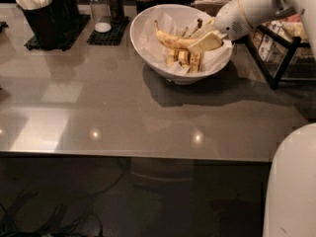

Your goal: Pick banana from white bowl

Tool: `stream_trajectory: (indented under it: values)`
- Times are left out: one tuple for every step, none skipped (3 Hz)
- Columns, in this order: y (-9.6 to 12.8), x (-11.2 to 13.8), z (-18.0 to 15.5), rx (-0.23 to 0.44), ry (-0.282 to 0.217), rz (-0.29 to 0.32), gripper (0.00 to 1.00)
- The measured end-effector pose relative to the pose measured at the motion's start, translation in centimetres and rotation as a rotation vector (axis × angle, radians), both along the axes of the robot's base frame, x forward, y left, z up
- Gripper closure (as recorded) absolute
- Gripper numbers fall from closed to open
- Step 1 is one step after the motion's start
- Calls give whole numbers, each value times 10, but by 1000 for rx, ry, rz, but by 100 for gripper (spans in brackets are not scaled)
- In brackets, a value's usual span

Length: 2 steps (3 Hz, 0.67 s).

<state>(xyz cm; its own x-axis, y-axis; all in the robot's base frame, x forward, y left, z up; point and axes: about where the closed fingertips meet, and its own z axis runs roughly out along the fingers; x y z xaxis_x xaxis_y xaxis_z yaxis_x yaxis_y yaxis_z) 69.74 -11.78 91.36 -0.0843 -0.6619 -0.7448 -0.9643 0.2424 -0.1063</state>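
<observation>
The white bowl (144, 42) stands at the back of the grey table, lined with crinkled white paper. The long speckled yellow banana (170, 40) is held at its right end and raised a little above a bunch of shorter bananas (183, 59) lying in the bowl. Its free left end points up and left, over the bowl. My gripper (203, 43) reaches in from the right over the bowl's right half, on a white arm (247, 11), and is shut on the banana.
A black holder with white cutlery (42, 14) stands at the back left. Two shakers (101, 6) stand on a black mat beside the bowl. A black wire rack (281, 53) stands at the right. My white base (291, 181) fills the lower right. The table's front edge (133, 154) is near.
</observation>
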Motion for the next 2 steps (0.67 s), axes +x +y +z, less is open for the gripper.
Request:
stream_trajectory:
  values:
    - [-13, -27, 29, 116, -32, 46, 100]
    - [-39, -56, 44, 211, -26, 24, 100]
